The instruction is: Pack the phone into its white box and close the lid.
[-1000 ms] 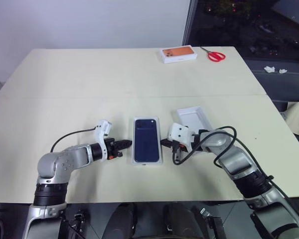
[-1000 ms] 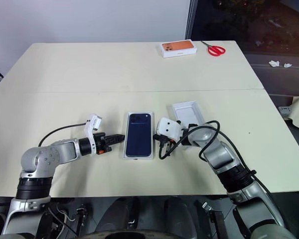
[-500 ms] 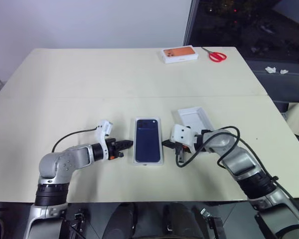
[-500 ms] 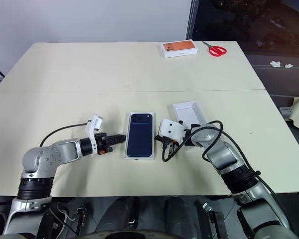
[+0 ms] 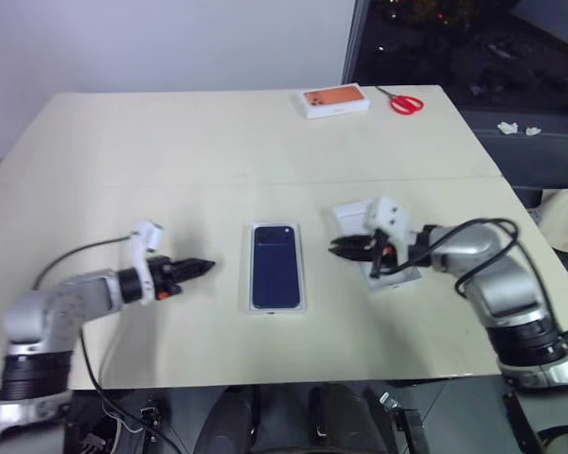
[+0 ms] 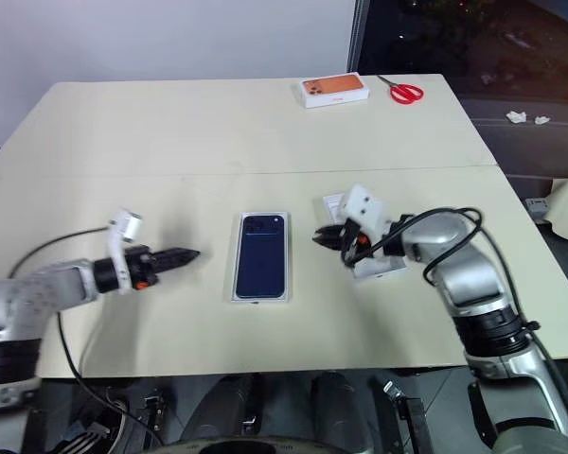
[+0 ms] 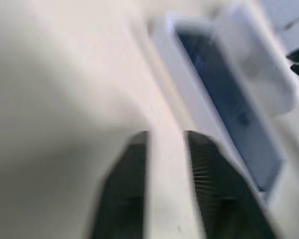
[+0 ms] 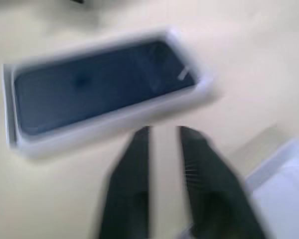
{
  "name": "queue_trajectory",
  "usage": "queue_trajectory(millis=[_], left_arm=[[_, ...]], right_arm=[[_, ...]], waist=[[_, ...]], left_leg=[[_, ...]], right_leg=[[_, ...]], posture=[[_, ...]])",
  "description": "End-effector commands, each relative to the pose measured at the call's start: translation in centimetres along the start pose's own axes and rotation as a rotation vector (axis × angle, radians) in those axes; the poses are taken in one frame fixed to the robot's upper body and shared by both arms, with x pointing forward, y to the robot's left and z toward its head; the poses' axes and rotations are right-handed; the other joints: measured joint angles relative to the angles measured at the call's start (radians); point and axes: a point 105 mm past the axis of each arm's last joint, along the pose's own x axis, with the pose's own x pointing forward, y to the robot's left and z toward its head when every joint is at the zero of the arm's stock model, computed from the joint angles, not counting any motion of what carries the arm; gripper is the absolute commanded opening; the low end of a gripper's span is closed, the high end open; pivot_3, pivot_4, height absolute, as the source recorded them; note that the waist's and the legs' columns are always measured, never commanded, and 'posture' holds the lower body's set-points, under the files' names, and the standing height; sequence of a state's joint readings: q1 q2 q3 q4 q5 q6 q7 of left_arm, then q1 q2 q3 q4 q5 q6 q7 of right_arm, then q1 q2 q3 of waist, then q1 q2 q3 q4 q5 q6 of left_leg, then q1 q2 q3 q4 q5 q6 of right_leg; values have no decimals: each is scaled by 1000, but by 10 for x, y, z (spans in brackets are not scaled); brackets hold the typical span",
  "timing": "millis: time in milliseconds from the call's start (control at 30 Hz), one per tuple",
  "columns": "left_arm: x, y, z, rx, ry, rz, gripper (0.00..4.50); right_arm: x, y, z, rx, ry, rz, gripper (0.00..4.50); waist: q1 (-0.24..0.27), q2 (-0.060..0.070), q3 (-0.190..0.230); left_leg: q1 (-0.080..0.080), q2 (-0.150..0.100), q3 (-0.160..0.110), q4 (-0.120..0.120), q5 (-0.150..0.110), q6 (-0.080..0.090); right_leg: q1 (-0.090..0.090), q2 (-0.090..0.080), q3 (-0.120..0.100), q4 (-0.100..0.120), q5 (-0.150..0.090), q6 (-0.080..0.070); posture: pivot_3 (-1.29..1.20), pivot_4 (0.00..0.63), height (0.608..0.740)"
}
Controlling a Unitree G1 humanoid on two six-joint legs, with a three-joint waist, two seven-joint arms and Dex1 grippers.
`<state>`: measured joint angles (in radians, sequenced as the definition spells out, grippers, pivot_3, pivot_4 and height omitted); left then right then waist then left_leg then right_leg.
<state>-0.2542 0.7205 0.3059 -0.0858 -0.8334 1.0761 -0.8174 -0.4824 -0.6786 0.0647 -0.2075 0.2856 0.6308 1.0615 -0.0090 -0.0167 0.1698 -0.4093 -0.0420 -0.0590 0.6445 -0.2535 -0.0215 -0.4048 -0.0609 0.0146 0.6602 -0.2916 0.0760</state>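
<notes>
The white box [image 8: 104, 135] lies open in the middle of the table. Its lid [image 5: 275, 267] is off, and the dark blue phone back shows. The phone is in plain view inside. My left gripper [image 5: 206, 265] hovers to the left of the box, a hand's width away, pointing at it. Its fingers stand apart with nothing between them, as the left wrist view [image 7: 167, 133] shows. My right gripper [image 5: 335, 248] hangs to the right of the box, raised above the table. It is also open and empty in the right wrist view [image 8: 163, 128].
A thin white tray-like piece [image 5: 350, 218] lies under and behind the right gripper. An orange-topped white box [image 5: 334, 99] and red scissors [image 5: 407, 102] sit at the far edge of the table [image 5: 170, 151]. Cables trail from both wrists.
Both grippers were shut close against the box's sides. They have drawn back outward and upward, and their fingers have parted. The box has stayed in place.
</notes>
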Motion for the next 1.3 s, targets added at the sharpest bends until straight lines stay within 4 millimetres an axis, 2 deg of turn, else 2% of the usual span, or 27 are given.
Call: queue_trajectory(millis=[33,100,133,233,400,567,700,967,1167,1300], left_arm=[[-20,-14,25,149,-71,-57,3430],[-29,-18,31,231,-88,-68,4448],[-31,-19,33,263,-98,-78,4500],[-35,-21,28,402,-108,-77,4500],[-37,-25,20,460,-150,-117,4500],[-30,-21,17,487,-163,-111,4500],[-23,-19,17,480,-172,-113,4500],[-9,-20,19,447,-207,-127,4500],[-4,-23,11,428,-223,-127,4500],[-3,-25,8,410,-232,-124,4500]], right_arm=[[-11,6,8,-8,-4,9,2944],[-14,0,-5,-15,102,-52,4065],[-15,-3,-10,-14,143,-87,4452],[-12,-10,-18,9,239,-187,4452],[-8,-5,-27,124,319,-273,4452],[1,-5,-3,314,244,-357,4452],[0,-7,-3,429,293,-409,4452],[1,-7,-16,454,390,-400,4452],[5,0,-27,477,462,-367,4452],[6,-3,-29,480,514,-380,4452]], waist=[[2,0,0],[2,0,0],[0,0,0],[-5,1,1],[-1,2,1],[-4,3,2],[0,2,1],[-8,2,1],[-9,2,1],[-8,2,2]], left_leg=[[0,0,0,0,0,0],[-1,-1,0,0,-1,1],[-1,-1,1,0,-1,1],[-1,-1,1,0,-1,2],[-1,0,1,-4,-1,2],[-2,0,1,-4,-1,2],[-2,0,1,-4,-1,2],[-2,-1,2,-4,-1,2],[-2,0,1,-4,-1,2],[-2,0,2,-3,-1,2]], right_leg=[[1,-1,0,-1,0,0],[1,-1,0,-2,0,0],[1,-2,0,-3,0,-1],[1,-2,1,-4,-1,-3],[-2,-2,1,-4,0,-2],[-2,-2,1,-5,0,-1],[-2,-2,1,-5,1,-2],[-2,-2,1,-5,1,-1],[-2,-1,0,-5,1,-1],[-1,-1,0,-5,1,-1]], posture=[[0,150,740],[0,150,740],[0,150,740],[0,150,740],[0,150,740],[0,150,740],[0,150,740],[0,150,740],[0,150,740],[0,150,740]])
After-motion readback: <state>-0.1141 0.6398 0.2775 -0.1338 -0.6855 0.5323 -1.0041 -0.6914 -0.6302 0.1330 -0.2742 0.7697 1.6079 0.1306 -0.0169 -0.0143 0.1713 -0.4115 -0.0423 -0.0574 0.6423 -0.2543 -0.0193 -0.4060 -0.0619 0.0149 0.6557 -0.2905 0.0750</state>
